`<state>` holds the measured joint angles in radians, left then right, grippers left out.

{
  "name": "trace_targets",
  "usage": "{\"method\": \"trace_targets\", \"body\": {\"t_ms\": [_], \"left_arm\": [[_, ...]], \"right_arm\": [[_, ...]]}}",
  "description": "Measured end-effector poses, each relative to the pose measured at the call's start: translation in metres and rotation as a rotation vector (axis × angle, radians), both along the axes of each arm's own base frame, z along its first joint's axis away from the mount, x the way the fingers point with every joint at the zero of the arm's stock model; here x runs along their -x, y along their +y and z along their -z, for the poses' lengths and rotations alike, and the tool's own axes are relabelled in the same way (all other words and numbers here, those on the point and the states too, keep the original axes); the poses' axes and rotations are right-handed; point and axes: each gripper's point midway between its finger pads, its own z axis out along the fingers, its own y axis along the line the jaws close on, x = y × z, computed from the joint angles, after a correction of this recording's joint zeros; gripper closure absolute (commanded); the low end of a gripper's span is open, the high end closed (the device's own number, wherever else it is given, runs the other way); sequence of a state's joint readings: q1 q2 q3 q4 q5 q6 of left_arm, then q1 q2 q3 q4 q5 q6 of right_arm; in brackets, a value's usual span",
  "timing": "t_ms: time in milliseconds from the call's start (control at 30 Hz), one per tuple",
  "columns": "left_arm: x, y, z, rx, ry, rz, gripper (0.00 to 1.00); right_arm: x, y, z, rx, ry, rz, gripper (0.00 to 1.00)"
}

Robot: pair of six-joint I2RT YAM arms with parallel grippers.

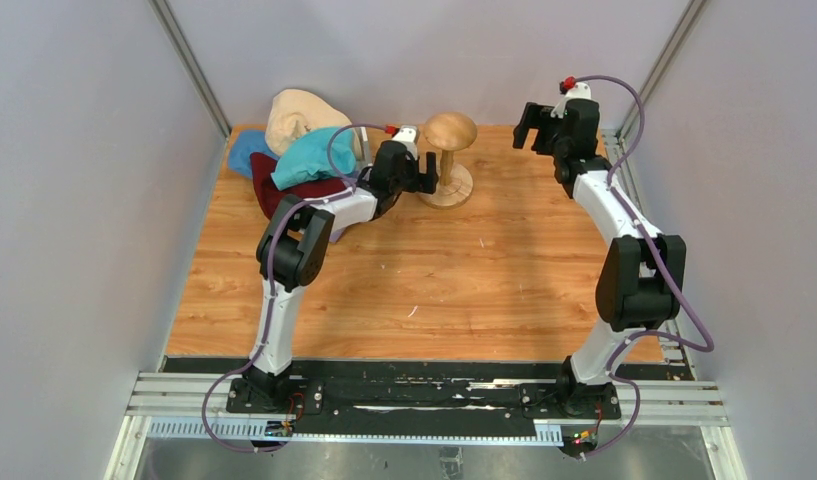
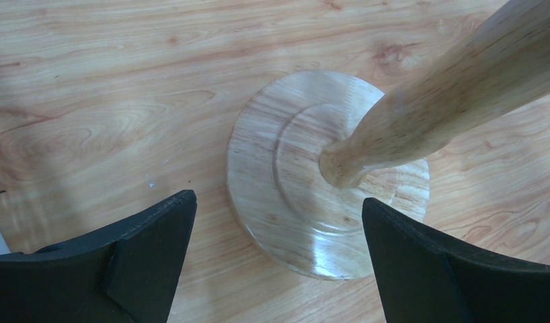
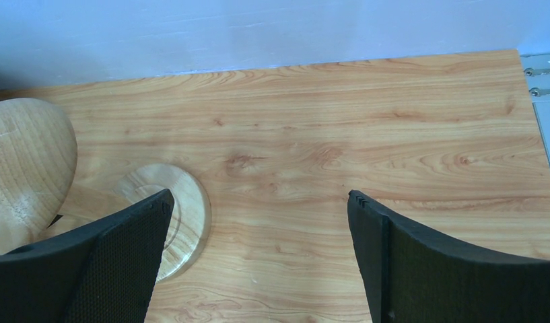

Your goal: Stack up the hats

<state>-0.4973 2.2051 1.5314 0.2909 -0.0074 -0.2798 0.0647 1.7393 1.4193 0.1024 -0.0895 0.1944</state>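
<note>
Black fingers of the left gripper [image 2: 279, 208] stand wide apart with nothing between them. Straight below them lies the round base of the pale wooden mushroom-shaped stand [image 2: 305, 195], its stem leaning up past the right-hand finger. From above, this gripper [image 1: 427, 174] hovers just beside the stem without touching it.

The hats are behind its wrist, on the side away from the stand, heaped together in the far corner of the wood-grain bench [image 1: 434, 290]. The teal cloth bucket hat [image 1: 309, 158] is nearest, just beside the forearm. The dark red cloth hat [image 1: 284, 192] spreads under it and partly under the arm. The blue cloth hat [image 1: 246, 152] peeps out beyond, and the beige cloth hat [image 1: 296, 115] sits crumpled at the back. I cannot find a lavender one; it may be buried.

The right gripper [image 3: 258, 202] is also spread and empty. It hangs above bare bench, well apart from the heap, with the stand off to its left.

No hat is held, so I judge the stacking barely under way: the heap is a loose overlap, not nested crowns. The next move probably calls for the left gripper to swing back from the stand to the heap. It would pinch a fold of the topmost hat's brim or crown, lift it clear of the others, and set it squarely over another.
</note>
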Motion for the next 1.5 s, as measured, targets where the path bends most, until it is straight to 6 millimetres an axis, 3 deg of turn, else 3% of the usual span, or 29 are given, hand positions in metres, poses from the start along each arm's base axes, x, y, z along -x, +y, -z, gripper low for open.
{"method": "trace_targets", "body": {"t_ms": [200, 400, 633, 833, 1033, 1200, 1300, 1367, 1500], "left_arm": [[0.002, 0.018, 0.016, -0.03, 0.017, -0.056, 0.02], [0.004, 0.068, 0.038, -0.048, 0.079, -0.155, 0.02], [-0.008, 0.12, 0.016, -0.058, 0.043, -0.279, 0.02], [-0.009, 0.123, 0.0, -0.035, 0.023, -0.268, 0.02], [0.002, 0.094, -0.016, 0.023, 0.018, -0.132, 0.0], [0.018, 0.067, -0.053, 0.069, -0.015, -0.043, 0.01], [0.03, 0.065, -0.099, 0.086, -0.056, -0.04, 0.01], [0.032, 0.078, -0.133, 0.07, -0.091, -0.1, 0.01], [0.029, 0.131, -0.21, 0.009, -0.163, -0.316, 0.02]], "right_arm": [[0.001, 0.002, 0.002, -0.004, 0.003, -0.013, 0.01], [0.002, 0.003, -0.001, -0.007, -0.003, -0.018, 0.01], [0.007, 0.007, -0.005, -0.027, -0.008, -0.032, 0.01], [0.008, 0.01, -0.006, -0.04, -0.006, -0.046, 0.01], [0.008, 0.012, -0.006, -0.046, -0.006, -0.056, 0.01], [0.01, 0.012, -0.006, -0.046, -0.001, -0.056, 0.0], [0.013, 0.012, -0.01, -0.046, -0.002, -0.056, 0.01], [0.016, 0.012, -0.019, -0.046, -0.017, -0.057, 0.02], [0.024, 0.014, -0.037, -0.053, -0.046, -0.072, 0.03]]}}
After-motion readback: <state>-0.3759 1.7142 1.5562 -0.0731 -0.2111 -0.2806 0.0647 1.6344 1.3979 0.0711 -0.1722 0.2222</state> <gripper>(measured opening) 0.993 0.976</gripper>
